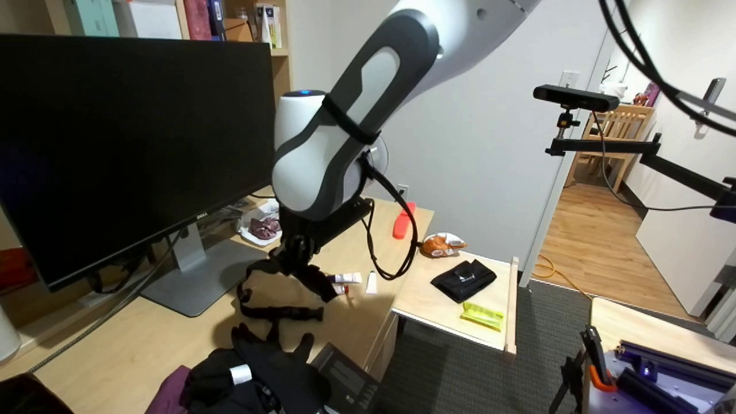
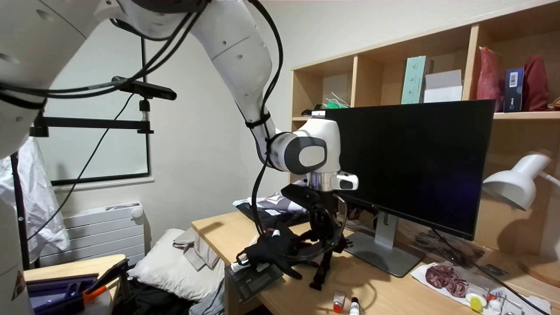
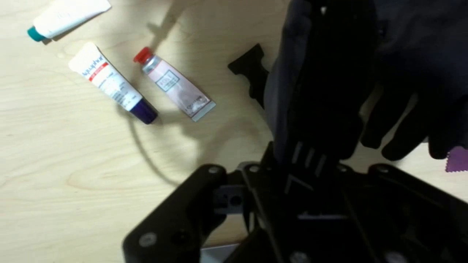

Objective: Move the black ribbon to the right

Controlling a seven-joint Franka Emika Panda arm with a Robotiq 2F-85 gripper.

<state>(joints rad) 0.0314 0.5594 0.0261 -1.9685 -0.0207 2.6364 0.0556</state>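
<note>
1. My black two-jawed tool (image 3: 305,160) is clenched around the floppy black fabric ribbon with loops and dangling tails (image 1: 282,313). The ribbon hangs from it over the light wooden bench (image 1: 115,356), in front of the large black flat-screen monitor (image 2: 407,166).
2. In the wrist view dark cloth fills the space between the jaws, and I can't make out where cloth ends and jaw begins. Pale stripes show there; I can't tell which of the two they belong to.
3. The ribbon's far part is cut off by the wrist view's top edge and overlaps the crumpled black fabric gloves (image 3: 420,91), black on black, so I lose its outline.
4. One tail dangles low in both exterior views; I can't judge whether its tip touches the bench.
5. A flat dark-grey printed box (image 2: 253,282) lies partly hidden beneath the gloves.
6. My white-and-grey jointed arm (image 2: 245,57) slopes in from above, its upper links cut off in both exterior views, then bends at the wrist so the tool points down.
7. Near the ribbon, but apart from it, lies a pale pink tube with a red cap (image 3: 179,87).
</note>
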